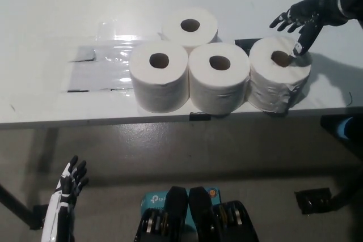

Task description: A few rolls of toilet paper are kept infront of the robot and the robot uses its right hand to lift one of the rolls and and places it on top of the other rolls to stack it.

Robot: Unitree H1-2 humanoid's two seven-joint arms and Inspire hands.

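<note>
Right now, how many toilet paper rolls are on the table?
4: the left front roll, the middle front roll, the right front roll under the right hand, and the back roll. None appear hidden.

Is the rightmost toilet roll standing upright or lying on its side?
Upright. The rightmost roll stands on end on the table, its core hole facing up toward the camera.

White table (68,4) (four rolls (219,77), upright)
</note>
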